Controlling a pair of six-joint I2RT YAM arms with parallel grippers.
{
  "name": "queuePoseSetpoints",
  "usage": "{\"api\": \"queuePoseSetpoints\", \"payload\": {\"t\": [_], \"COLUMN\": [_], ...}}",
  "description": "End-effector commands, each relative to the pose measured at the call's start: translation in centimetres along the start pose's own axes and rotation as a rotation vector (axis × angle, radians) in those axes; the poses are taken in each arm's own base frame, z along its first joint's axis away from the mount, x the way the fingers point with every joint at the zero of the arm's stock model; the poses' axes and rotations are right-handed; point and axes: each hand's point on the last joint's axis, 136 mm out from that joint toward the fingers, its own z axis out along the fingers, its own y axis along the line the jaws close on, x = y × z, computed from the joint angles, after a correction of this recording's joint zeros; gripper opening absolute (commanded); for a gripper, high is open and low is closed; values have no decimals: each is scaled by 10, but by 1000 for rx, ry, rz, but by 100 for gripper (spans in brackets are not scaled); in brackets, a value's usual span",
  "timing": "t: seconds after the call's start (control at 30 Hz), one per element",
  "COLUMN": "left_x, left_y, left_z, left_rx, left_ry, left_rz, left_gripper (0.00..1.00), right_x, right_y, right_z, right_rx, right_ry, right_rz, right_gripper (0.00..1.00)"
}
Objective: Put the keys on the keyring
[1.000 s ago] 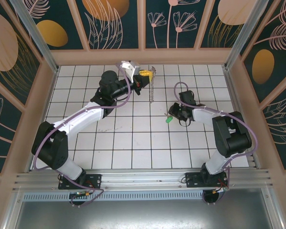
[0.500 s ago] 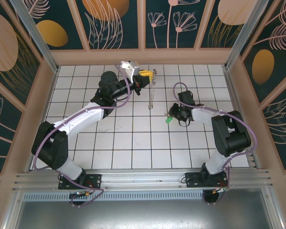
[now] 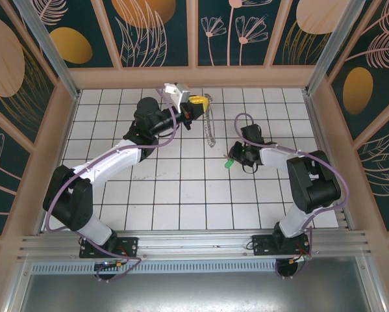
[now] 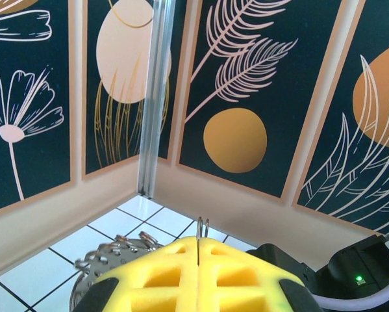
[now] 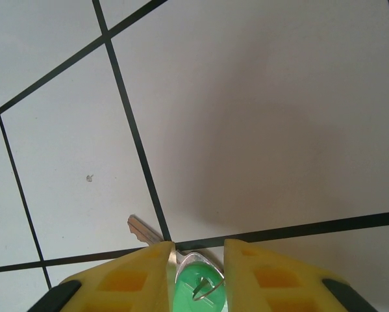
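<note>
Tabletop point(image 3: 181, 195) of white tiles with dark grout, seen from above, boxed in by walls of dark floral panels point(image 3: 152, 29). My left arm point(image 3: 116, 156) stretches far toward the back wall. Its jaws are clenched on the keyring point(image 3: 211, 130), which hangs as a narrow loop. My right arm point(image 3: 291, 159) bends inward, jaws low at the green-headed key point(image 3: 228, 164), near the keyring's lower end.

Left wrist: yellow left pads point(image 4: 162, 273) pressed together, ring wire poking up between them, bumpy rim at the left.

Right wrist: right pads point(image 5: 123, 286) flank the key's green head, with the blade reaching across a grout line. Whether they squeeze it, I cannot tell.
</note>
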Motion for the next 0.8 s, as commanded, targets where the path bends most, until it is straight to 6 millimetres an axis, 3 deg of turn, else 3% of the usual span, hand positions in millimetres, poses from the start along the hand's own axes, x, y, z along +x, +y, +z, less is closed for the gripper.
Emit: {"api": "queuePoseSetpoints", "payload": {"t": [0.0, 0.13, 0.3, 0.77], "left_x": [-25, -26, -24, -24], "left_y": [-14, -15, -14, -14], "left_z": [-4, -5, -5, -4], "left_rx": [45, 48, 48, 56], "left_ry": [-78, -83, -82, -94], "left_rz": [35, 33, 33, 44], "left_gripper": [0, 0, 0, 0], "right_x": [2, 0, 0, 18], "right_y": [-2, -4, -3, -9], "right_z": [-4, -13, -23, -7], "right_rx": [19, 33, 28, 71], "right_ry": [-4, -30, -42, 31], "right_rz": [-13, 15, 85, 187], "right_gripper": [31, 37, 38, 35]}}
